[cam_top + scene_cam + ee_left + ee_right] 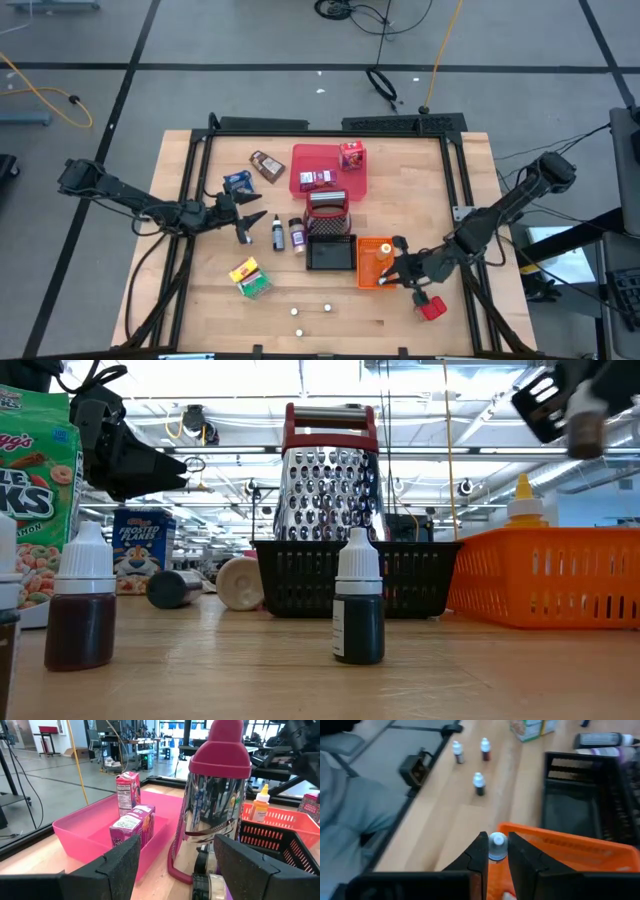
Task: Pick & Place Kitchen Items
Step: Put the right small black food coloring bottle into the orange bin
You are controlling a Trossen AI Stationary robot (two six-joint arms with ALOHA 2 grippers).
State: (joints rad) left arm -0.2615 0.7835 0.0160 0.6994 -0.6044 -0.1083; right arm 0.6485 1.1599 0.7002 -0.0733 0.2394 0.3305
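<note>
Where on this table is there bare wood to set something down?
Bare wood lies at the near edge on both sides of the three small dropper bottles, and along the left side below the blue cereal box. The middle is crowded: pink tray, grater, black basket, orange bin.

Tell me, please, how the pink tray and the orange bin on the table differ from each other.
The pink tray is flat with solid, low walls; the orange bin is smaller, with slotted walls. The pink tray holds two small cartons; the orange bin holds a yellow squeeze bottle. The pink tray sits at the far side of the table, the orange bin nearer the front beside the black wire basket. Both are open-topped plastic containers.
</note>
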